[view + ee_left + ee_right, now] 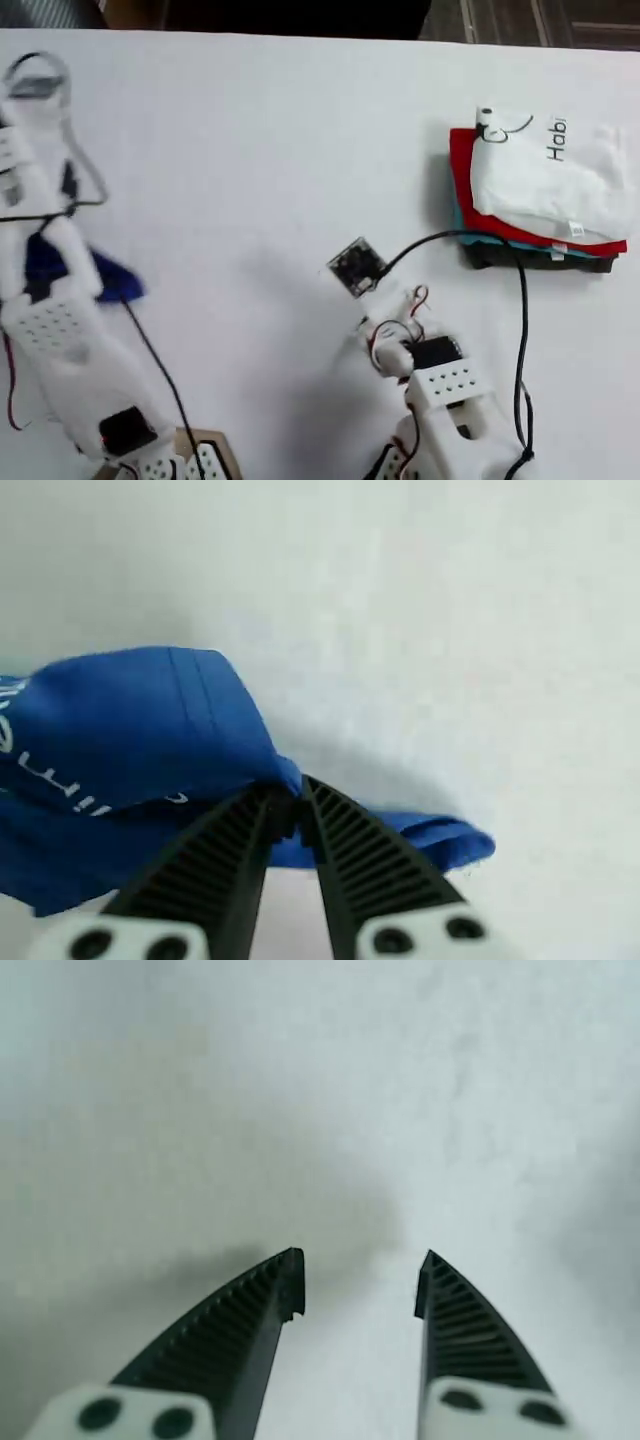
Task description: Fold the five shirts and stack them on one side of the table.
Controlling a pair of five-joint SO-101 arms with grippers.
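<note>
1 blue shirt [130,730] bears white lettering [75,785].

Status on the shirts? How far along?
Done: a stack of apparently four folded shirts on the right arm's side of the table, white on top, then red, teal, dark. In hand: the left claw is shut on the blue shirt, bunched at the left. Left: fold it and add it to the stack. The right claw is open over bare table.
</note>
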